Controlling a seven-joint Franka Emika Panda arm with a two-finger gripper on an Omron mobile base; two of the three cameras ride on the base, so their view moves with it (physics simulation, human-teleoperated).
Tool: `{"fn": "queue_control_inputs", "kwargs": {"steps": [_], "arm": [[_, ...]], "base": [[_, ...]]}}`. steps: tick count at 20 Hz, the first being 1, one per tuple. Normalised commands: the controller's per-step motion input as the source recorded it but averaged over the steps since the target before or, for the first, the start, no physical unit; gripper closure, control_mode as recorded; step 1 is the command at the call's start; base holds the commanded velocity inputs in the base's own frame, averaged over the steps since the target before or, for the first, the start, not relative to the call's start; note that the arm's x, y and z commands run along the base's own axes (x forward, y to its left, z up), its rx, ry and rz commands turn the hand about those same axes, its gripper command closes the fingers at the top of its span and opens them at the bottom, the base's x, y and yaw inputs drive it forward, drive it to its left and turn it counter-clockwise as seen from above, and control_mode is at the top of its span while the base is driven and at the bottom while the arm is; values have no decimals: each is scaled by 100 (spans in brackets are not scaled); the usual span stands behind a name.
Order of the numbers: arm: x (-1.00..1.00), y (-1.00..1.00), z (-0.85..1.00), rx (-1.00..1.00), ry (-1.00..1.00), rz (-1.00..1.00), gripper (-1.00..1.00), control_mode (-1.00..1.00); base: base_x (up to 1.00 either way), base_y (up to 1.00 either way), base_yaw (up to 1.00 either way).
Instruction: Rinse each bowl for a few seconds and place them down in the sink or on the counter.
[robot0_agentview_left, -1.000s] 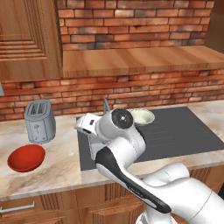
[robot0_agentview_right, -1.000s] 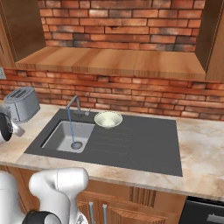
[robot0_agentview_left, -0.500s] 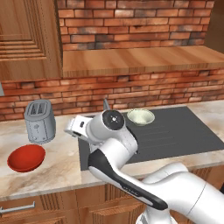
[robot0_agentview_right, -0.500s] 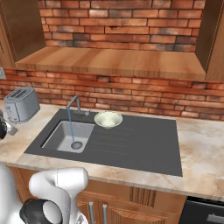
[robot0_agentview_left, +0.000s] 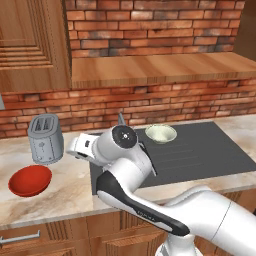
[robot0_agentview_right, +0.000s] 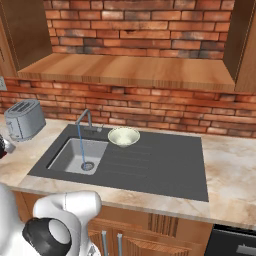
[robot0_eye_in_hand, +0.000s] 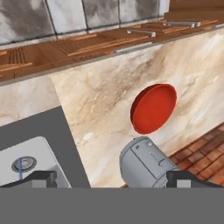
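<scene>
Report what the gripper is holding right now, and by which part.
Nothing is held. The gripper is open with bare fingertips; the red bowl lies apart on the counter, and the cream bowl sits on the sink.

Glossy red bowl (robot0_agentview_left: 30, 180) upright on beige counter (robot0_agentview_left: 65, 192); cream-green bowl (robot0_agentview_right: 123, 136) on dark sink's (robot0_agentview_right: 165, 170) drainboard.
</scene>
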Motion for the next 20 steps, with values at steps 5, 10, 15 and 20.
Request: {"fn": "queue_control_inputs", "kwargs": {"steps": [5, 10, 15, 20], "arm": [[0, 14, -1, 0, 0, 4, -100, -100], [0, 9, -10, 5, 1, 5, -100, -100], [0, 5, -15, 10, 2, 6, -100, -100], [0, 8, -14, 9, 3, 5, -100, -100]], "base": [[0, 0, 0], [0, 0, 0], [0, 0, 0], [0, 0, 0]]}}
